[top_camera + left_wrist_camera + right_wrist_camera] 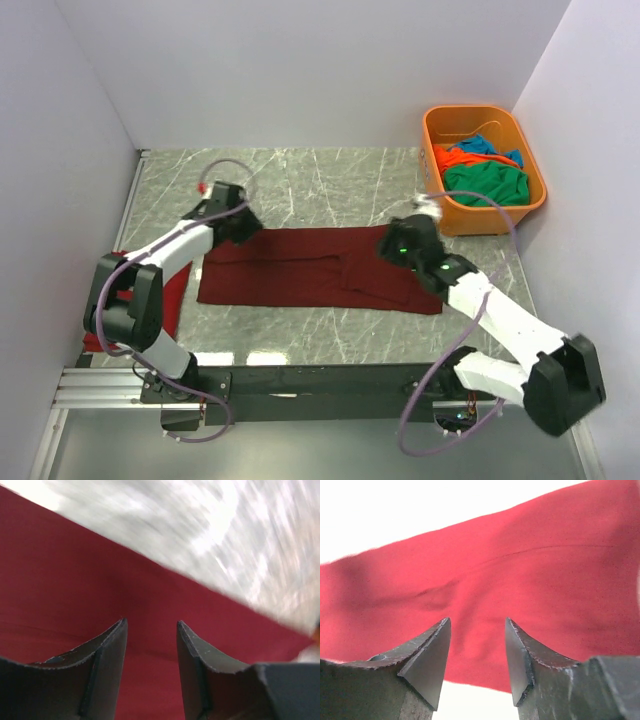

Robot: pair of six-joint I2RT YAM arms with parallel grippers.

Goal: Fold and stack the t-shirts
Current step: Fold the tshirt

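Orange plastic tub (470, 109) holds crumpled t-shirts (487, 184), green, orange and blue; left hand (150, 623) and right hand (477, 621), part-open and empty, hover over the maroon t-shirt (300, 272).

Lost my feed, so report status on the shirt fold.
Left hand open, right hand open, nothing held. Maroon t-shirt lies flat on table, a hand at each end. Nothing blocking it.
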